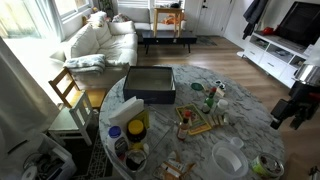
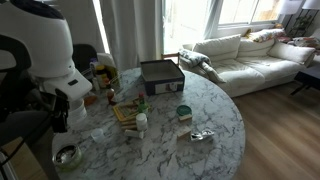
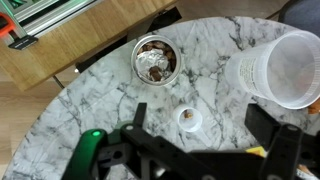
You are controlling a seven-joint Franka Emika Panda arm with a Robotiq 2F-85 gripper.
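Observation:
My gripper (image 3: 198,118) is open and empty above the round marble table (image 3: 110,95). Its two dark fingers straddle a small white scoop (image 3: 187,119) that lies on the marble below. A metal bowl (image 3: 155,62) with foil and brown bits sits beyond the scoop. A clear plastic cup (image 3: 285,68) stands to the right. In both exterior views the gripper (image 1: 283,115) (image 2: 62,108) hangs over the table's edge, near the metal bowl (image 2: 65,155).
A black box (image 1: 150,84) (image 2: 161,76) stands on the table. Bottles, jars and small packets (image 1: 205,105) (image 2: 130,105) crowd the middle. A green light glows beside the left finger. A wooden chair (image 1: 70,90) and a white sofa (image 1: 100,40) stand beyond.

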